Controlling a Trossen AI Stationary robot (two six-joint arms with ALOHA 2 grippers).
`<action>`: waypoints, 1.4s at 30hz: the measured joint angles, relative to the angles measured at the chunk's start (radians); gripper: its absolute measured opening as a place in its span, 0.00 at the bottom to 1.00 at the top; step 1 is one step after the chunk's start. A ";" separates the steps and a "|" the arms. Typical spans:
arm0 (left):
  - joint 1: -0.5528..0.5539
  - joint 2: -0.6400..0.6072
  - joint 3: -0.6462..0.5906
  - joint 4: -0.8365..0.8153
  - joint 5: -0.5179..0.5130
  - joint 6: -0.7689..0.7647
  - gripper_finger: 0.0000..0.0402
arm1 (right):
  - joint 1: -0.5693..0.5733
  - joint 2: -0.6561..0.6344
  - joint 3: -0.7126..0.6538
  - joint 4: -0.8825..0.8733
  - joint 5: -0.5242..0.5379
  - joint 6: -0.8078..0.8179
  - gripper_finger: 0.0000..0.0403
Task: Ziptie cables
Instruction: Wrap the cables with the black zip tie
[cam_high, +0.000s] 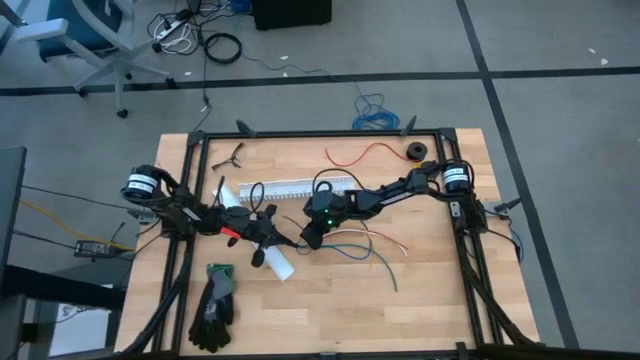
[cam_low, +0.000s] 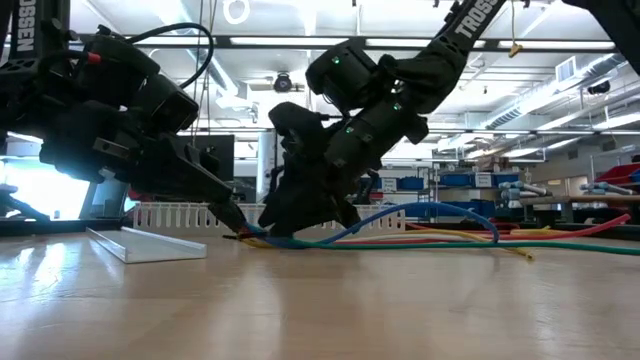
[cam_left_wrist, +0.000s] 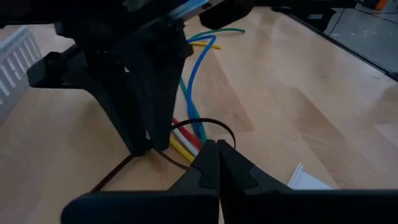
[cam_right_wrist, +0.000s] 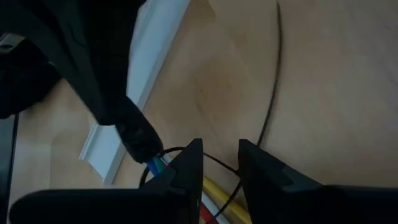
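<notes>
**Both grippers meet at the bundled end of the cables, mid-table**

The left gripper and right gripper come together near the middle of the table, tips close to one another just above the wood. In the low view both reach down to the same spot, where the cables gather at table level.

Cables: thin wires in yellow, green, blue and white, lying on the table. One end is bunched between the two grippers; from there the wires fan out loosely toward the right edge. In the left wrist view the bunched end shows yellow, white, red, blue and green strands side by side, with a thin black loop arched over them.

Left gripper: fingers pressed together with no gap visible, tips right at the black loop. Whether they pinch the loop cannot be told.

Right gripper: fingers stand a little apart, a narrow gap between them, straddling the thin black strand beside the yellow wires. Nothing is clearly clamped.

Other items: a white channel lies toward the far edge behind the grippers; a white strip runs diagonally beneath the left arm; a single red wire and a small black roll sit near the far right corner; black gloves lie near the near left corner.
</notes>
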 joint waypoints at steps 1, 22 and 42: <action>0.000 0.000 0.000 0.000 -0.001 0.000 0.01 | 0.000 -0.005 0.000 0.002 0.011 -0.011 0.22; 0.000 0.000 0.000 -0.014 -0.008 -0.001 0.00 | 0.013 -0.036 0.000 -0.141 -0.039 0.063 0.20; 0.001 0.000 0.000 -0.015 -0.073 -0.001 0.00 | 0.020 -0.036 -0.001 -0.083 -0.029 0.016 0.19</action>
